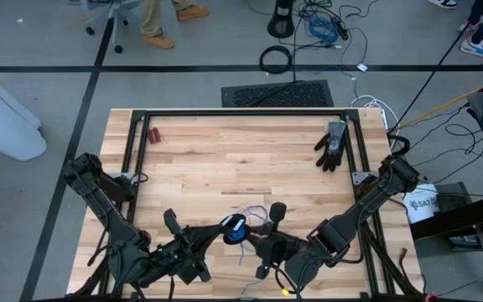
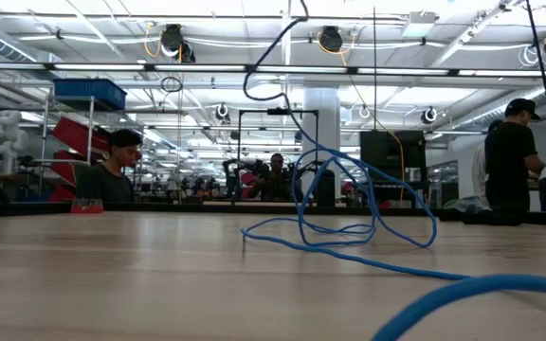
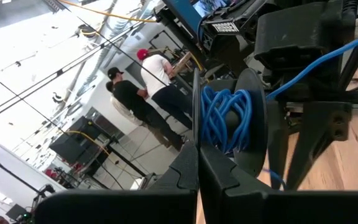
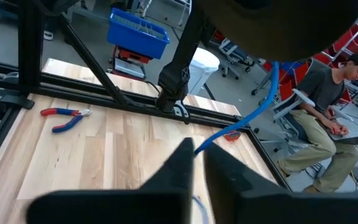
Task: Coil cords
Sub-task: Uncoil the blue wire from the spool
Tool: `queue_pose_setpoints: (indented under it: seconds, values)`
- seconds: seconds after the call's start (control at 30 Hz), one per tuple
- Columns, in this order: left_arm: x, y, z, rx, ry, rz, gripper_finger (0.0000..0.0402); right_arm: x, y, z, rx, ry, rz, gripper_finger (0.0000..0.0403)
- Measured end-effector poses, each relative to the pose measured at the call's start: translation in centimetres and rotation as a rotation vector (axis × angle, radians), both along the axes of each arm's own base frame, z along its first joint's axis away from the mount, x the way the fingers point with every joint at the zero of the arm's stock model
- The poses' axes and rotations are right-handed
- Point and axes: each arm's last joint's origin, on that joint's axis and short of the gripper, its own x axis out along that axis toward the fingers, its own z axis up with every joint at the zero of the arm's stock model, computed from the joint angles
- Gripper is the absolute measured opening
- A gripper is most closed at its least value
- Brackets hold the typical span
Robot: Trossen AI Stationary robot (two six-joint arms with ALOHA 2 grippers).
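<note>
Near the front edge of the table [image 1: 225, 168], between the two grippers, the blue cord [image 1: 243, 228] is found: part of it is wound on a dark spool [image 3: 253, 118] and the rest trails in loose loops over the wood, seen rising and curling in the low view. The left gripper [image 3: 197, 171] is seen closed on the rim of the spool, with the wound coil just beyond its fingers. The right gripper [image 4: 197, 155] is seen pinched together on a strand of the cord, which runs up from between its fingers to the dark disc above it. Both arms are crowded close together at the front, so the coil itself is largely hidden from above. Farther back, a black glove [image 1: 332, 144] lies near the far right corner, and a small red object lies near the far left corner. Beyond the table, people are seen standing and seated in the room.
</note>
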Motion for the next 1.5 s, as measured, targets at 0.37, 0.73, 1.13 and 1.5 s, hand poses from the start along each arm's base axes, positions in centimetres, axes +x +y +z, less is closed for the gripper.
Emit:
queue_pose_setpoints:
  seconds: [0.37, 0.73, 1.13, 1.5]
  values:
    - [0.3, 0.3, 0.0, -0.007, -0.004, 0.010, 0.0000, 0.1, 0.8, 0.7, 0.101, -0.046, 0.135, 0.0001]
    - [1.4, 1.4, -0.3, -0.044, -0.015, 0.053, 0.0000, 0.4, 2.4, 0.6, 0.141, -0.106, 0.242, 0.0000]
    - [1.5, 1.5, -1.4, 0.058, 0.091, 0.106, 0.0000, -2.8, 5.6, 3.1, 0.055, -0.239, 0.342, 0.0000]
    - [-0.5, -0.6, -1.2, 0.095, 0.102, 0.027, 0.0000, -5.7, 6.0, 3.8, -0.153, -0.174, 0.020, 0.0000]
